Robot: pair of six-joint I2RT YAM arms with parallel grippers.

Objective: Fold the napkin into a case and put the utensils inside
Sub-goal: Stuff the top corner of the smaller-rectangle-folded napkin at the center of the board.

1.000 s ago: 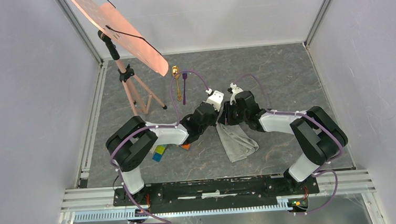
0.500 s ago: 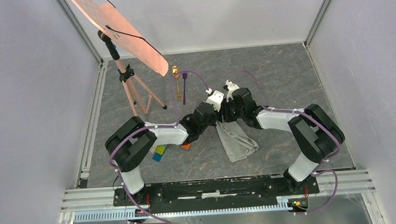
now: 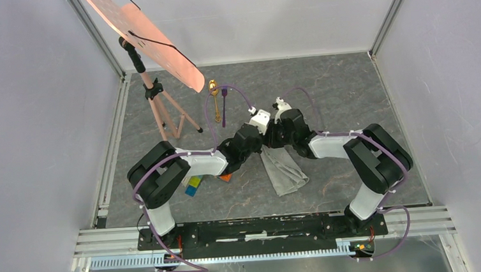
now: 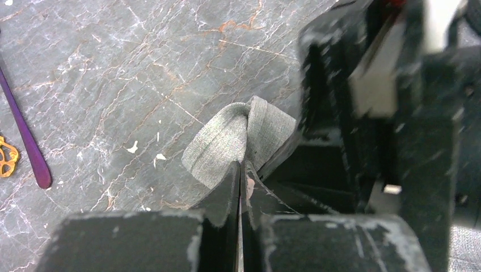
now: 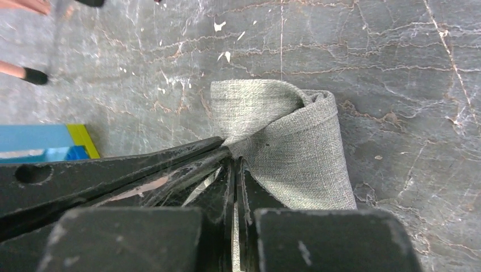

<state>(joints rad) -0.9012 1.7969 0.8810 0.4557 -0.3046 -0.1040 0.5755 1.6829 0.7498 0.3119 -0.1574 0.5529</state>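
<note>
Nearest the arm bases, the soft grey-green cloth napkin lies as a rumpled strip on the grey marbled worktop, running up to both tools. Colourful toy blocks sit to the near left of the left tool. That tool's two fingers are pressed together on a bunched fold at the cloth's far end. Close beside it, the right tool is clamped tight on the same end. Beyond the left tool, well apart, the slim purple fork and shiny gold metal spoon lie side by side.
</note>
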